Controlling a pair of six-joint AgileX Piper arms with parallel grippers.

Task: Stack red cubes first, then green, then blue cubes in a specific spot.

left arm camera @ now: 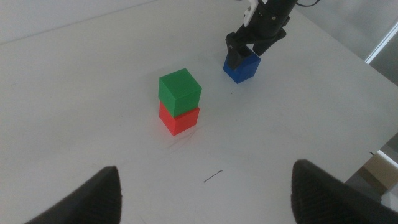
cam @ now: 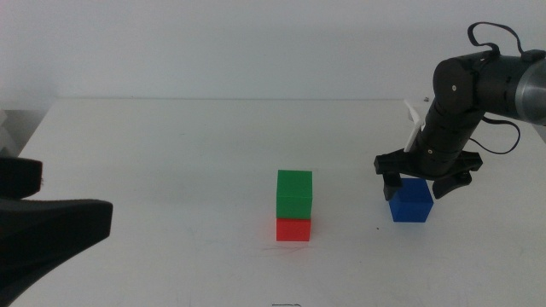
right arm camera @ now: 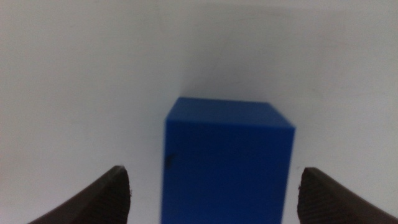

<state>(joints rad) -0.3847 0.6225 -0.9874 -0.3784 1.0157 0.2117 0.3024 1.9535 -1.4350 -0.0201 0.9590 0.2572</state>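
Note:
The green cube [cam: 294, 193] sits on top of the red cube [cam: 293, 228] near the middle of the table, also seen as green cube [left arm camera: 180, 91] on red cube [left arm camera: 179, 119]. The blue cube [cam: 411, 201] rests on the table to their right. My right gripper [cam: 424, 180] hangs just over it, open, its jaws straddling the blue cube [right arm camera: 227, 167] without touching. My left gripper [left arm camera: 205, 186] is open, held back at the table's left side with nothing between its jaws.
The left arm's dark body [cam: 47, 230] fills the lower left corner of the middle view. A white part [cam: 415, 119] sticks out beside the right arm. The table's edge [left arm camera: 379, 149] runs close on the right.

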